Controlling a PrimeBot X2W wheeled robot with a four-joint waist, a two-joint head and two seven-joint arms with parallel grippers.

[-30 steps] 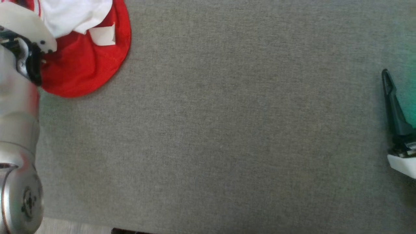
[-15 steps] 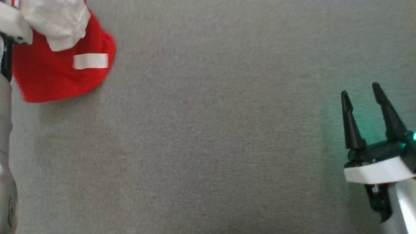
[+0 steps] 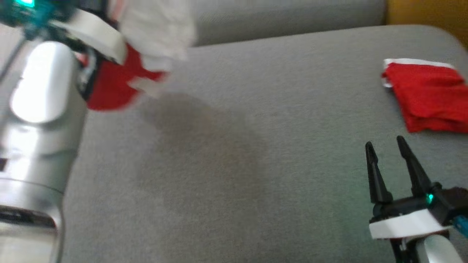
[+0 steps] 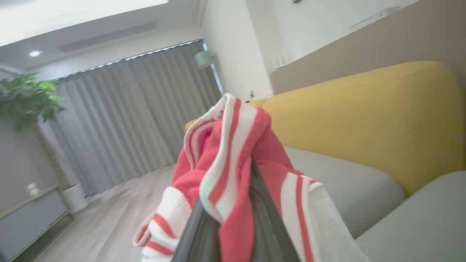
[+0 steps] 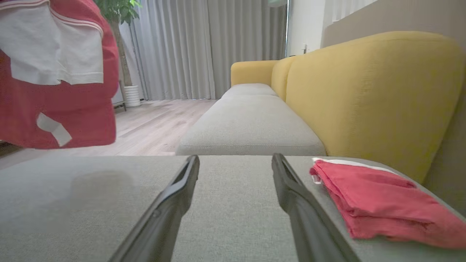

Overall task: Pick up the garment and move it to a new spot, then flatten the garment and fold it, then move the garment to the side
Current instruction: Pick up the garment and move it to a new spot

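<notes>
- A crumpled red jersey garment (image 3: 109,86) with white panels and red-and-white striped trim hangs bunched at the head view's upper left, blurred, clear of the grey fabric seat (image 3: 256,164).
- Its striped edge is pinched between the closed left fingers (image 4: 194,236), with cloth draping down both sides.
- A small white label (image 5: 54,133) sits near the red lower hem.

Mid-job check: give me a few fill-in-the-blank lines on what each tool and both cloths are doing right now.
The left tool is ____ on the striped red-and-white garment.
That garment hangs ____ the grey cushion, clear of it.
The right tool stands open, holding ____.
The folded red cloth lies on the robot's ____ side of the cushion.
Missing words: shut; above; nothing; right.
</notes>
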